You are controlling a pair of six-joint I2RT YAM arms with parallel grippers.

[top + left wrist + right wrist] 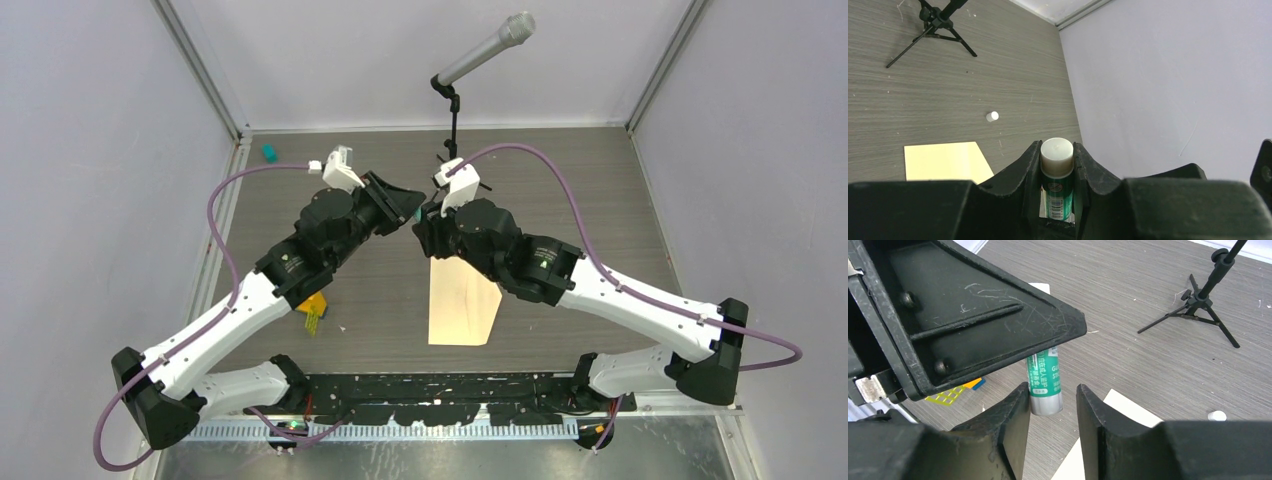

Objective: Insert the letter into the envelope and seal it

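Trouble first, from the left wrist view: the left fingers (1030, 167) are clenched on a green glue stick (1056, 167), its white end poking past the fingertips. The barrel is smooth and round, so a sideways shove could roll or tilt it in that grip. Out beyond the fingertips and off to one side, a pale sheet that I take for the envelope (943, 161) lies flat on the table (948, 75). No mark shows on it. A small white cylinder (992, 116) sits farther out.

Right wrist view: the right fingers (1013, 420) stand apart around the stick's grey end, one touching or nearly touching it, the other with a clear gap. Closing from this off-centre stance may lever the stick askew or pop it loose. The left fingers hang just above, so a slight drift could knock the two together.

Top view: both pairs of fingers meet beyond and a little left of the envelope's far end, which lies loose and unheld. A dropped stick would land close by and could smear glue on it or shove it. The letter I cannot make out on its own.
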